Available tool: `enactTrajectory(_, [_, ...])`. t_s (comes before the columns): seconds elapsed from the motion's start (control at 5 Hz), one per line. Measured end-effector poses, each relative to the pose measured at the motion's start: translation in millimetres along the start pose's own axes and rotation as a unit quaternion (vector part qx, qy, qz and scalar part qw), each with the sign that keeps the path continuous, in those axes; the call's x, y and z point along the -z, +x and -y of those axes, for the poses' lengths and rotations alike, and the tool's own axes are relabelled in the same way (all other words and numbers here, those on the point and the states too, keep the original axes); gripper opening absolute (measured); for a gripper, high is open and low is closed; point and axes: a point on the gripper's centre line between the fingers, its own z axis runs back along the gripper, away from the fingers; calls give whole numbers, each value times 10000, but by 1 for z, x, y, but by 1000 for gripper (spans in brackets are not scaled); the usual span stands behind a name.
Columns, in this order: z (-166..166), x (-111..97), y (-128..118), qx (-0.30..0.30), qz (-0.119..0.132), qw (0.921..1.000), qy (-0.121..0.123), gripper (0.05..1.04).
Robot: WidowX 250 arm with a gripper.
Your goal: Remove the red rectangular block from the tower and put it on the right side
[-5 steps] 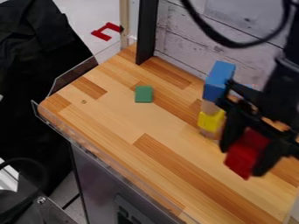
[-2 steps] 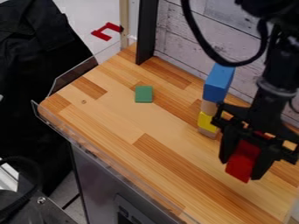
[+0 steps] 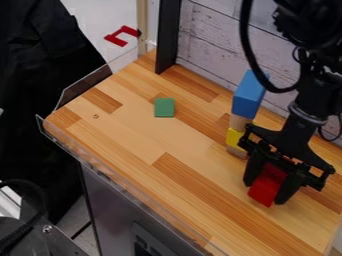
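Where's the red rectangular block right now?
Camera view, lower right: the red block is held in the gripper, nearer the camera than the tower with the blue block on top.

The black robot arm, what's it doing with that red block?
The robot arm has the red block pinched in its claw, out to the right of the tower in the picture. I can't tell if the block is touching the table yet. The tower is standing up, with a blue block on top and a yellow block lower down. A green block lies by itself, away from the tower.
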Motion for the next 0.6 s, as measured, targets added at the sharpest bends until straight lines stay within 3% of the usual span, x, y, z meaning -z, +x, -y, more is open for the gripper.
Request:
enactTrajectory(0.2, [7, 5, -2, 109, -10, 9998, 153, 643])
enactTrajectory(0.4, [9, 6, -5, 53, -151, 9999, -61, 939])
enactTrajectory(0.6, [-3, -24, -11, -136, 48, 9979, -635, 1001])
